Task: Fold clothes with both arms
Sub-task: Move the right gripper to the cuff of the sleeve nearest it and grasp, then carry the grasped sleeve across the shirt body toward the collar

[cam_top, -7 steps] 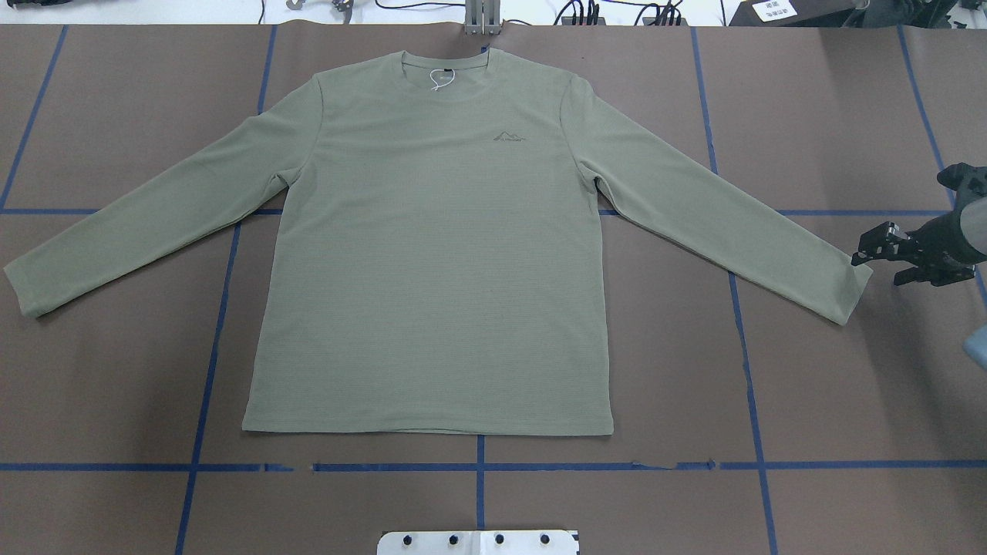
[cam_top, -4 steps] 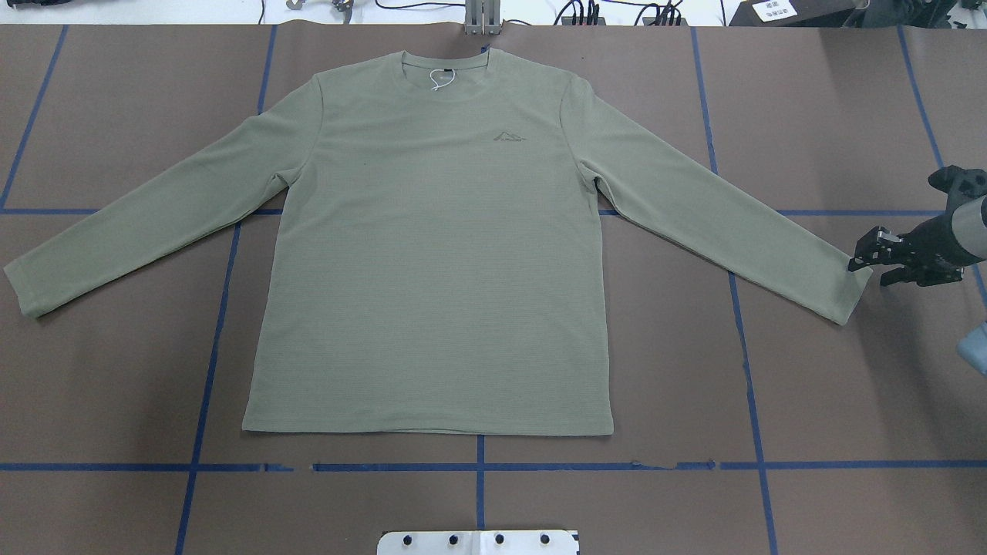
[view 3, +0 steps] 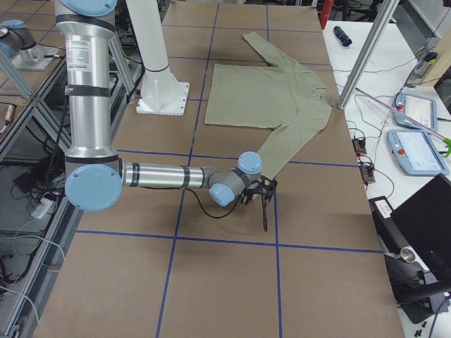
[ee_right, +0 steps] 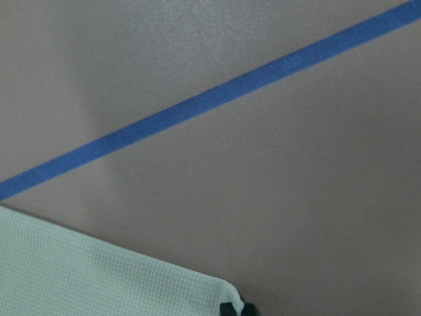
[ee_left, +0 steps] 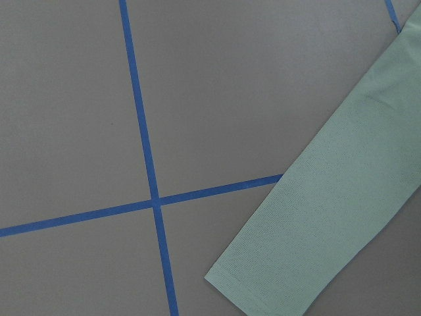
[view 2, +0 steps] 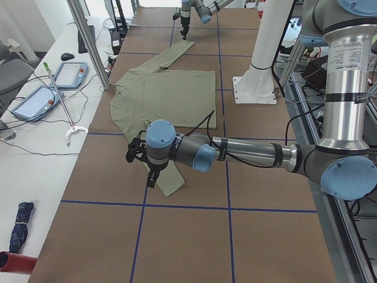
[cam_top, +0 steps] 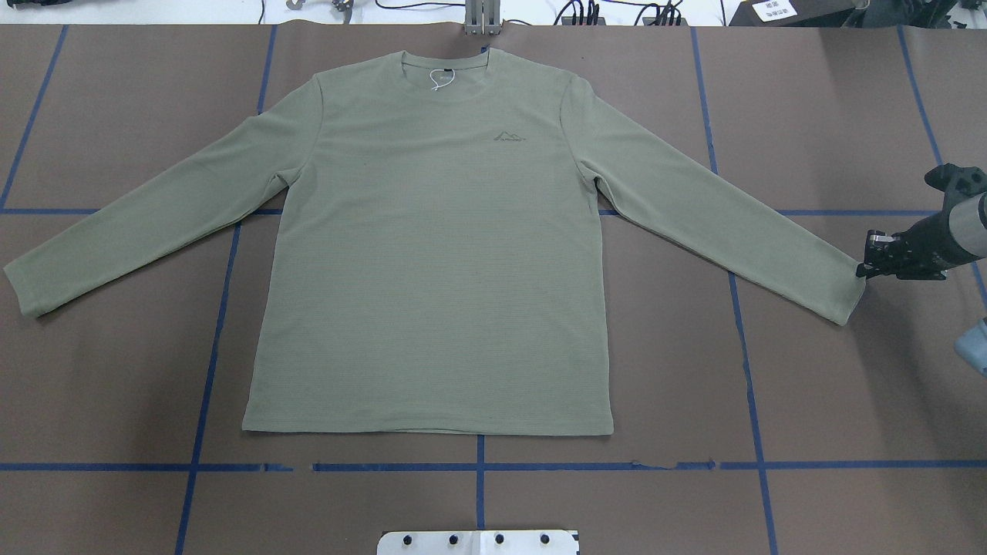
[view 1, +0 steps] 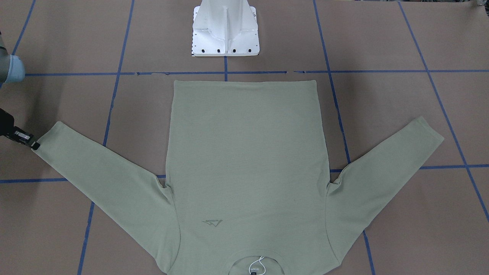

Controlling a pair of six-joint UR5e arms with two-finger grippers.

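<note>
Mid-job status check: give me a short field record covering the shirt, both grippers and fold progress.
shirt: flat, front up, both sleeves spread out
folds done: none visible
right gripper: tip at the corner of the right-side cuff, low over the table; cannot tell whether it is gripping
left gripper: above the left-side cuff, seen only from the side; cannot tell whether it is open or shut
surface: brown cover with blue tape grid

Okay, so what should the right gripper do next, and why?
Probably close the right gripper on the sleeve cuff, if it hasn't already: its tips sit at the cuff's corner, and the shirt lies flat, nothing folded yet.
</note>
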